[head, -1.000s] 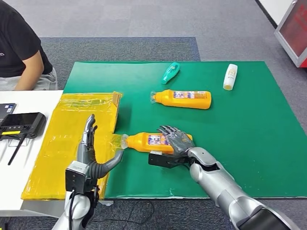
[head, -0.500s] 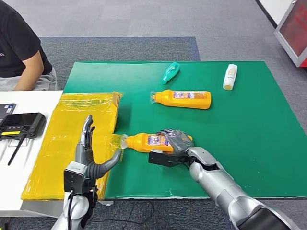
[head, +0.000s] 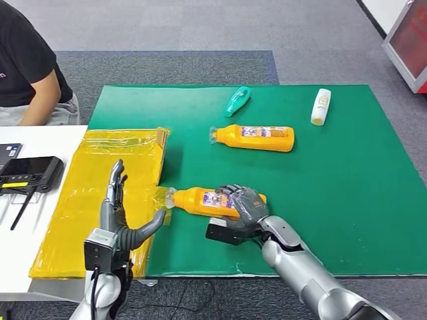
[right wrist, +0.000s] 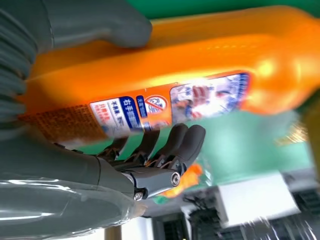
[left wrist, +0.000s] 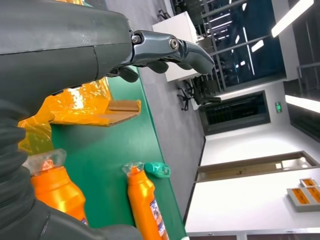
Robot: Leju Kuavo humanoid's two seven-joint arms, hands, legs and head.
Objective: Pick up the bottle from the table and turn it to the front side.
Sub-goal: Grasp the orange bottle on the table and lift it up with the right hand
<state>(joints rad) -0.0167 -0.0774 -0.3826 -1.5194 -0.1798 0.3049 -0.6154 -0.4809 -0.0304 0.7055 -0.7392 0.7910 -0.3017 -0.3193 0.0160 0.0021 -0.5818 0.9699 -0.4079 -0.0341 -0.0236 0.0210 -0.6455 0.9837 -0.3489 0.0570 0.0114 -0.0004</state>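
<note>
Since earlier, right hand (head: 241,204) closed around near orange bottle (head: 201,200); left hand (head: 121,213) held wide, empty. Grasp made; lifting and turning outstanding.

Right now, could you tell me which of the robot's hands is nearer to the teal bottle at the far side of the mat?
Right. The right hand lies nearer the teal bottle; the left hand is further away.

green table (head: 352,200), orange bottles (head: 257,138), perhaps yellow film (head: 95,180)
</note>
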